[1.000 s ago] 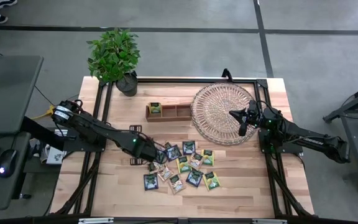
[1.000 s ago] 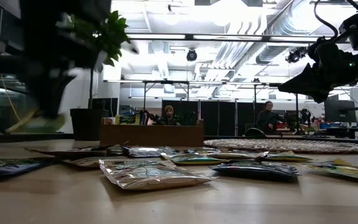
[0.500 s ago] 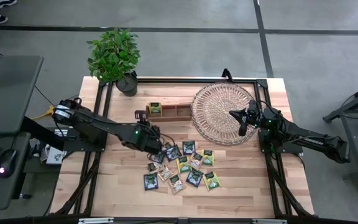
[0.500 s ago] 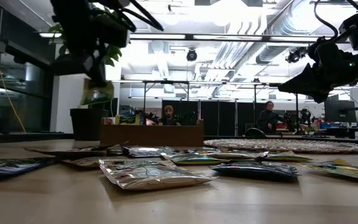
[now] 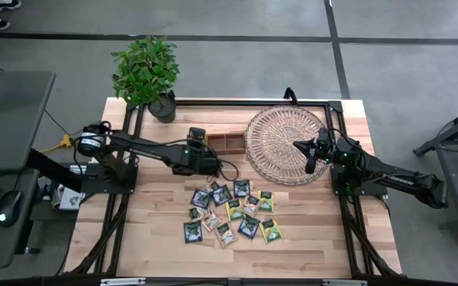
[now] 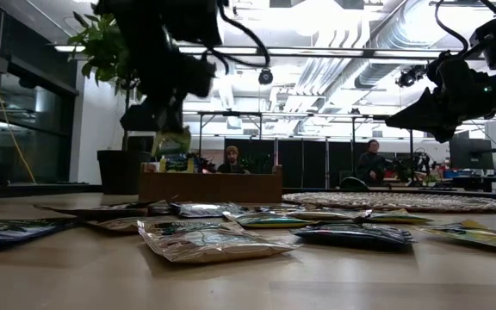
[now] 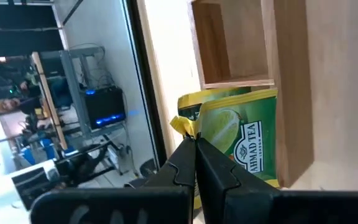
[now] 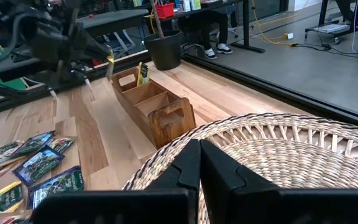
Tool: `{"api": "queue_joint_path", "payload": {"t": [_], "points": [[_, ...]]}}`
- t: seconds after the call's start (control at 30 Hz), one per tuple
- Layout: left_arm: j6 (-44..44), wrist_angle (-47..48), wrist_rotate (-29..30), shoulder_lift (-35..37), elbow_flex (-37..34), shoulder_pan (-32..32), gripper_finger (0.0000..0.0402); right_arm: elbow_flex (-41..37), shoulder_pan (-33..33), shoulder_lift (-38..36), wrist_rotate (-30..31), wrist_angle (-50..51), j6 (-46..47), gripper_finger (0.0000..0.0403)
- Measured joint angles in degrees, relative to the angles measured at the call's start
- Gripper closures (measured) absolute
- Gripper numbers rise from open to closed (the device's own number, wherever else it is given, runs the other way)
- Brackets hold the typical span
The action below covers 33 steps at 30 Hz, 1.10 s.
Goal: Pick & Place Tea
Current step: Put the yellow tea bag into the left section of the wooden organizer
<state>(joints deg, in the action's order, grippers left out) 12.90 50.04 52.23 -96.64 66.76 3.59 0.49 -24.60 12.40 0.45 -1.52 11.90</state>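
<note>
Several small tea sachets [image 5: 229,210], yellow-green, navy and beige, lie flat in a loose pile mid-table. My left gripper [image 5: 198,139] is over the left end of the narrow wooden box [image 5: 227,142], shut on a yellow-green sachet [image 6: 172,145]. Another yellow-green sachet stands in the box's left compartment. My right gripper [image 5: 310,155] hovers shut above the round wicker tray [image 5: 281,131], touching nothing. My left gripper pinches the yellow-green sachet between its two fingertips at its yellow edge [image 7: 185,124]. The fingers come in at a slant, pointing down and toward the far edge. The sachet is lifted clear and hangs below the fingers, just above the left end of the box [image 6: 210,185].
A potted plant [image 5: 145,71] stands at the far left corner, beyond the box. The wicker tray sits right of the box. Black frame rails run along the table's left and right sides. Bare wood lies near the front edge, below the pile.
My left gripper has risen from the left side of the sachet pile and travelled toward the far edge, ending over the box's left end. It stayed shut and carried the yellow-green sachet clear of the table.
</note>
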Motion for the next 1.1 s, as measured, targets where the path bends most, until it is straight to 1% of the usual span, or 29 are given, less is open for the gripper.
{"api": "queue_joint_path", "payload": {"t": [0.07, 0.2, 0.47, 0.6, 0.73, 0.93, 1.1], "points": [[1.8, -2.0, 0.1, -1.4, 0.1, -0.9, 0.0401, 0.0, 0.0, 0.0, 0.0, 0.0, 0.0, 0.0395], [1.9, -2.0, -0.1, -2.8, 0.0, -2.5, 0.0401, 0.0, 0.0, 0.0, 0.0, 0.0, 0.0, 0.0395], [1.7, -3.1, 0.5, -3.0, -0.2, -6.5, 0.0401, 0.0, 0.0, 0.0, 0.0, 0.0, 0.0, 0.0399], [1.9, -3.2, -1.0, -3.0, -0.2, -8.1, 0.0401, 0.0, 0.0, 0.0, 0.0, 0.0, 0.0, 0.0394], [1.9, -3.4, -3.1, -3.0, -0.2, -8.6, 0.0401, 0.0, 0.0, 0.0, 0.0, 0.0, 0.0, 0.0395], [1.9, -3.9, -4.0, -3.0, -0.3, -8.6, 0.0401, 0.0, 0.0, 0.0, 0.0, 0.0, 0.0, 0.0399], [2.3, -6.0, -4.2, -3.0, -2.9, -8.6, 0.0401, 0.0, 0.0, 0.0, 0.0, 0.0, 0.0, 0.0395]]}}
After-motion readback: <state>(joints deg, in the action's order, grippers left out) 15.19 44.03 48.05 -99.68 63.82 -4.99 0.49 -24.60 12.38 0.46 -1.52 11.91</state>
